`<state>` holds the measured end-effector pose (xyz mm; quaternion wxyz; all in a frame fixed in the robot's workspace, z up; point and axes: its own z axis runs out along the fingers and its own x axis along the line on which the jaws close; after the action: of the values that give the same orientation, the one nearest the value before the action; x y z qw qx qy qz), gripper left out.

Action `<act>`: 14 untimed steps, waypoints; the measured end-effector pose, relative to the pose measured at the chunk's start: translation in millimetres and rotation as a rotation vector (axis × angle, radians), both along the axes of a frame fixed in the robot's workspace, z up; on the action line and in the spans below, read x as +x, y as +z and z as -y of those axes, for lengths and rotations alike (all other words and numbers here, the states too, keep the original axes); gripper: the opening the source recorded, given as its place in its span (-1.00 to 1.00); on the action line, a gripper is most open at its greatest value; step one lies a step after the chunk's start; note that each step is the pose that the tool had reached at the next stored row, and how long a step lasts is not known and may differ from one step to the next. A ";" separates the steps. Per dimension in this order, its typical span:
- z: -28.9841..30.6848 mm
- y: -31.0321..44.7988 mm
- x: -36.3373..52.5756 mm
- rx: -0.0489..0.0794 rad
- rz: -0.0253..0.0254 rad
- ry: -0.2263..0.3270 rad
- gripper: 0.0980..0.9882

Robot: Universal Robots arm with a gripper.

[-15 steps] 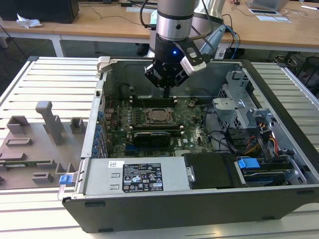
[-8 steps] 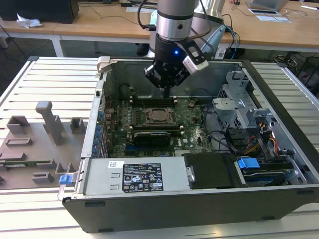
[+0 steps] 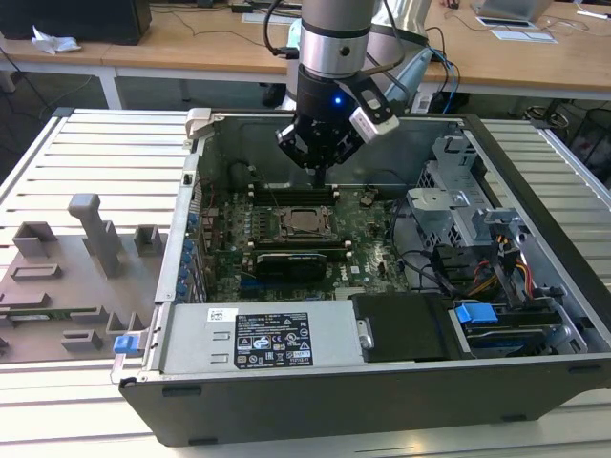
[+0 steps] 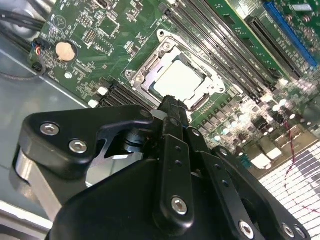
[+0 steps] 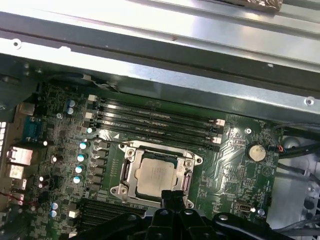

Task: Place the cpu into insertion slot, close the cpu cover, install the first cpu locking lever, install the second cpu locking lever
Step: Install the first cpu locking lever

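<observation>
The cpu (image 3: 305, 221) lies flat in the insertion slot (image 3: 286, 232) on the green motherboard, its silver top facing up. It shows in both wrist views, cpu (image 4: 177, 80) and cpu (image 5: 155, 175). The cpu cover (image 5: 131, 167) lies down around the chip as a silver frame, also seen as cpu cover (image 4: 148, 66). A thin dark lever rod (image 5: 111, 141) sticks out past one socket corner. My gripper (image 3: 318, 176) hangs a little above the board, just behind the socket over the memory slots, shut with nothing in it. Its black fingertips (image 4: 172, 106) point at the socket's edge.
The open computer case has steel walls (image 3: 401, 134) close around the arm. Long black memory slots (image 5: 155, 120) run beside the socket. A drive cage and cables (image 3: 468, 229) fill the exterior view's right; the power supply (image 3: 258, 336) lies in front. A grey fixture plate (image 3: 67, 277) sits outside the case.
</observation>
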<state>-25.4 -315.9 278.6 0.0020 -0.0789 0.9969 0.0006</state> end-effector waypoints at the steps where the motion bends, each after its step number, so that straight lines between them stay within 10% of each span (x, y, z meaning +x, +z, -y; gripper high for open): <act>1: 0.0 -0.2 0.0 0.000 0.0000 -0.018 -0.98; 8: 0.0 -0.8 -0.1 0.000 0.0001 -0.079 -0.98; 14: -0.2 -1.7 -28.5 0.000 0.0002 -0.079 -0.98</act>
<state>-53.9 -315.7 276.9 0.0022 -0.0395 0.9992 0.0002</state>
